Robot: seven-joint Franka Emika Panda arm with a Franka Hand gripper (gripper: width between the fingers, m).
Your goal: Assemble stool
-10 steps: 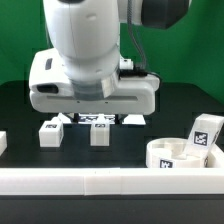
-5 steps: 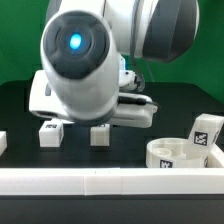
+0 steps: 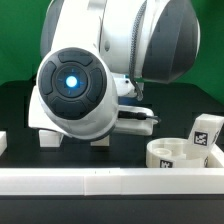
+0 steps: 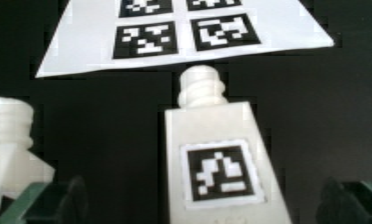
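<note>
A white stool leg (image 4: 215,150) with a black-and-white tag lies between my gripper's fingers, its threaded peg pointing at the marker board (image 4: 174,35). My gripper (image 4: 201,205) is open, and the dark fingertips (image 4: 41,205) stand apart from the leg on both sides. A second leg (image 4: 9,140) lies beside it. In the exterior view the arm (image 3: 80,85) covers most of these legs, and only their lower ends (image 3: 48,138) show. The round seat (image 3: 175,155) sits at the exterior view's right, with a tagged leg (image 3: 205,132) standing at it.
A long white rail (image 3: 110,182) runs along the front edge of the black table. A small white piece (image 3: 3,143) shows at the exterior view's left edge.
The arm has turned and come down over the legs, and now hides them and the marker board in the exterior view. The jaws stay open.
</note>
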